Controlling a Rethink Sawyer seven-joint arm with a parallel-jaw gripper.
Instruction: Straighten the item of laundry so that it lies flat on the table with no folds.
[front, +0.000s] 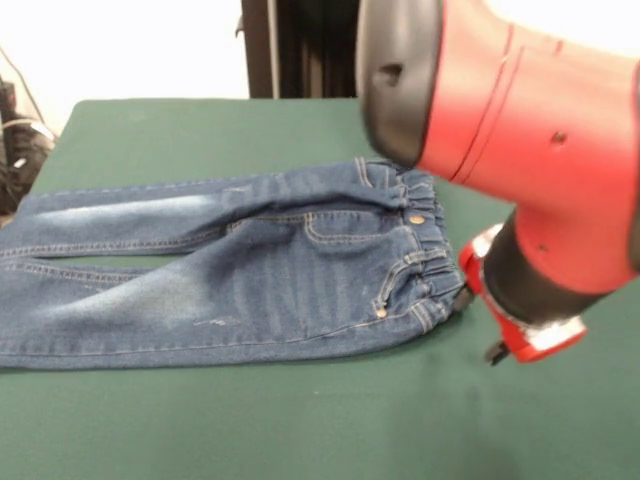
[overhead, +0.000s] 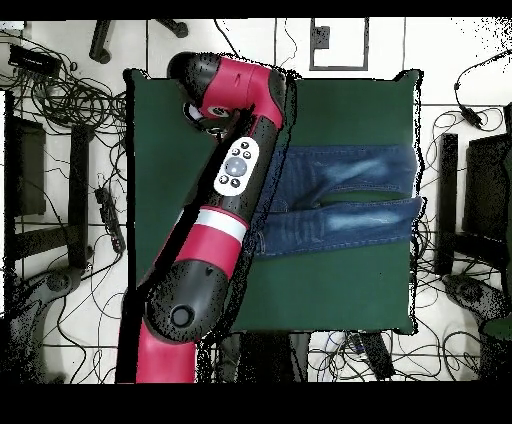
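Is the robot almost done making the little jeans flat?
Nearly. The small blue denim jeans already lie spread out on the dark green cloth table, both legs stretched straight, no big folds showing. The red and black arm is low at the gathered waistband, though its gripper is hard to make out. Probably only that end needs smoothing.

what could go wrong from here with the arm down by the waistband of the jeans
1. The arm sits low beside the gathered waistband of the jeans; a sideways move could bunch it into new folds.
2. The leg ends run to the table edge in the overhead view, so a drag that way may pull them off.
3. The hand is largely hidden, so its grip cannot be checked.
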